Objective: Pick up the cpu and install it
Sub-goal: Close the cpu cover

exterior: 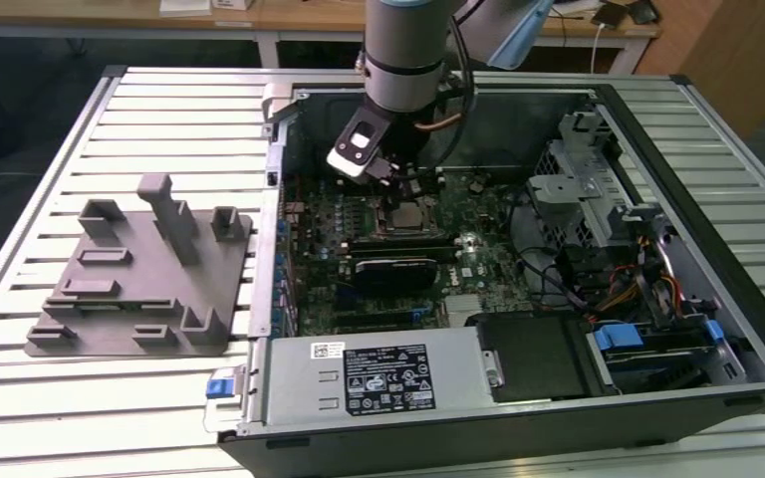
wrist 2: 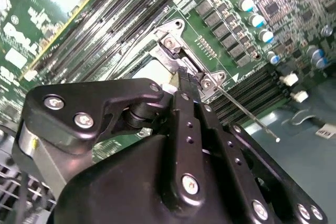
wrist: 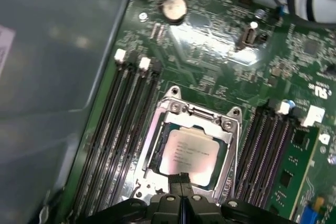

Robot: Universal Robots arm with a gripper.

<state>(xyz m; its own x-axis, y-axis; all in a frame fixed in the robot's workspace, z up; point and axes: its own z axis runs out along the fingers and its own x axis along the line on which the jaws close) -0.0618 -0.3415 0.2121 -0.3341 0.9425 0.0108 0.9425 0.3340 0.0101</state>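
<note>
While its fingers are pressed together with nothing between them, the gripper (wrist: 181, 179) hangs low over the socket (wrist: 230, 145), its tip at the near edge of the socket's opening in the first wrist view. Whether the tip touches anything there cannot be told. The cpu (wrist: 191, 153) lies flat inside the socket, silver top up, square with the metal frame around it. In the second wrist view a thin lever (wrist 2: 247, 116) sticks out slantwise from one corner of the socket.

Dark memory slots (wrist: 123, 124) run along both long sides of the socket, just beside it. A round coin cell (wrist: 174, 8) sits on the green board (wrist: 210, 45) well beyond the socket's far end.

In the exterior view the arm (exterior: 405, 50) comes straight down onto the socket from above. A black block (exterior: 393, 269) lies on the board just on the near side of the socket, and a labelled power supply (exterior: 370, 373) nearer again. All this lies in an open case (exterior: 721, 169) on a slatted table (exterior: 37, 408). A grey tray (exterior: 130, 329) with upright posts stands on the table well away from the socket, toward the exterior view's left, outside the case.
</note>
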